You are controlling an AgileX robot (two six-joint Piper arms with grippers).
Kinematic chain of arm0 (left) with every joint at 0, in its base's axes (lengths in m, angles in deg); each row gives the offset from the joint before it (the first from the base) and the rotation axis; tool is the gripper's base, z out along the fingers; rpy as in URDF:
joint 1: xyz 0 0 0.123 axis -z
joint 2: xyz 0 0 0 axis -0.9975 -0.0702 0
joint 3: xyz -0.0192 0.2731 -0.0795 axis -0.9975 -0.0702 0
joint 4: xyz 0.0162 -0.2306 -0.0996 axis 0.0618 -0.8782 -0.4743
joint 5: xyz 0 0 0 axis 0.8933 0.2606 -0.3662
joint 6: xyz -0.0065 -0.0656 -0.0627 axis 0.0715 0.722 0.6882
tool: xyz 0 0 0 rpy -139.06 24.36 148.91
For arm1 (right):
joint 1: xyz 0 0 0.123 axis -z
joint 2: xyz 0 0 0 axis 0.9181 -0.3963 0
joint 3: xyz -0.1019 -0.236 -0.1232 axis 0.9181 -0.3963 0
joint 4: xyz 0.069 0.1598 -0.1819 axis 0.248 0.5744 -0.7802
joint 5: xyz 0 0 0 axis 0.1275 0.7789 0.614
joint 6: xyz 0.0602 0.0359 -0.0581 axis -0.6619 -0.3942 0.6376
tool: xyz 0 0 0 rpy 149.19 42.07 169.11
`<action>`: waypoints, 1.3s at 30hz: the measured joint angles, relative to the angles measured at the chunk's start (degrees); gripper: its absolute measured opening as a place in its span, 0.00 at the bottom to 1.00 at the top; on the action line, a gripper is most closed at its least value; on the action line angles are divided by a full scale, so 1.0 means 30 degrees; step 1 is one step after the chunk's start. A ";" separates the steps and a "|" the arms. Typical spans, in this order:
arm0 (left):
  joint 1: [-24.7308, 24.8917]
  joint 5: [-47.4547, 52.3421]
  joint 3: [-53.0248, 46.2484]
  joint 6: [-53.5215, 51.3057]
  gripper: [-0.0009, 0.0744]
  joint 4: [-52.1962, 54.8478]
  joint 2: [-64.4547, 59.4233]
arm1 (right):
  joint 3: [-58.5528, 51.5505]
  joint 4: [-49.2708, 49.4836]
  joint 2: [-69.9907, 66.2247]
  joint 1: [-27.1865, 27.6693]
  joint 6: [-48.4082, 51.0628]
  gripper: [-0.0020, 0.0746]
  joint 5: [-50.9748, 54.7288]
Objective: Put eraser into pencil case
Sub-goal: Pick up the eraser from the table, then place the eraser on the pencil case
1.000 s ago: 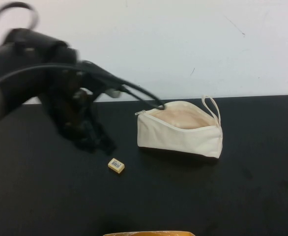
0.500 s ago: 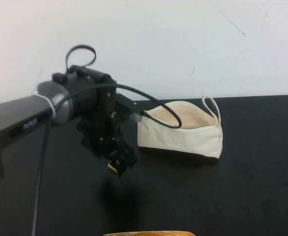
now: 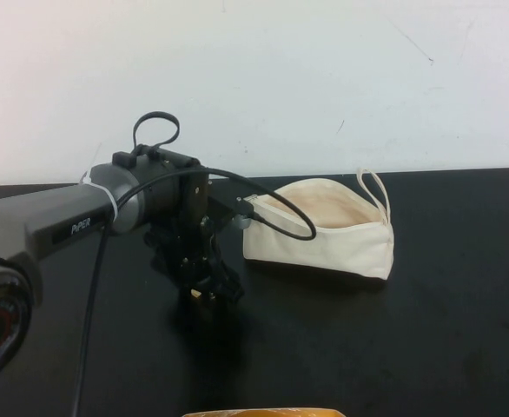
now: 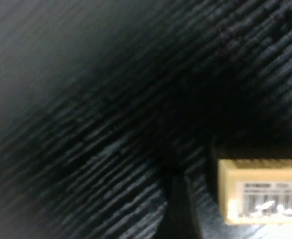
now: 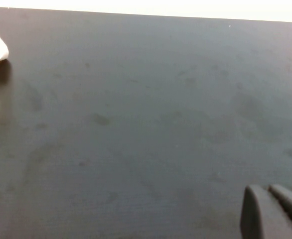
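1. Left gripper is down at the black table, planted right over the eraser, of which only a sliver peeks out beneath the black fingers.
2. Those fingers are spread, not pinched on the block.
3. Up close in the left wrist view, the eraser lies flat on the table, barcode label up, its long axis running along the label.
4. Pencil case lies close by on the eraser's right, mouth gaping upward, long axis across the table, loop strap at the far right end.
5. Right gripper is out of the high view, hovering over bare table with its fingers pressed together; the left arm is clearly the nearer one.
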 joint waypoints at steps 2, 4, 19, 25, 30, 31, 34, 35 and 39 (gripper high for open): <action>-0.0072 -0.0090 0.0041 0.0000 0.68 -0.0134 -0.0078 | 0.0000 0.0000 0.0000 0.0000 0.0000 0.02 0.0000; -0.0111 -0.0122 0.0067 0.0000 0.61 -0.0172 -0.0076 | 0.0000 0.0000 0.0000 0.0000 0.0000 0.02 0.0000; 0.0148 0.1477 0.0389 0.0482 0.38 -0.1674 0.3311 | 0.0000 0.0000 0.0000 0.0000 0.0000 0.02 0.0000; 0.1724 -0.1269 0.1173 0.0014 0.38 -0.3829 0.6067 | 0.0000 0.0000 0.0000 0.0000 0.0000 0.02 0.0000; 0.3101 -0.5857 0.1212 -0.0226 0.38 -0.4378 0.5650 | 0.0000 0.0000 0.0000 0.0000 0.0000 0.02 0.0000; 0.3267 -0.6699 0.1212 -0.0309 0.38 -0.4378 0.5344 | 0.0000 0.0000 0.0000 0.0000 0.0000 0.02 0.0000; 0.3494 -0.8582 0.1212 -0.0496 0.38 -0.4378 0.4284 | 0.0000 0.0000 0.0000 0.0000 0.0000 0.02 0.0000; 0.3538 -0.9022 0.1212 -0.0518 0.38 -0.4378 0.3861 | 0.0000 0.0000 0.0000 0.0000 0.0000 0.02 0.0000; 0.3501 -0.9648 0.1212 -0.0564 0.47 -0.4469 0.2423 | 0.0000 0.0000 0.0000 0.0000 0.0000 0.02 0.0000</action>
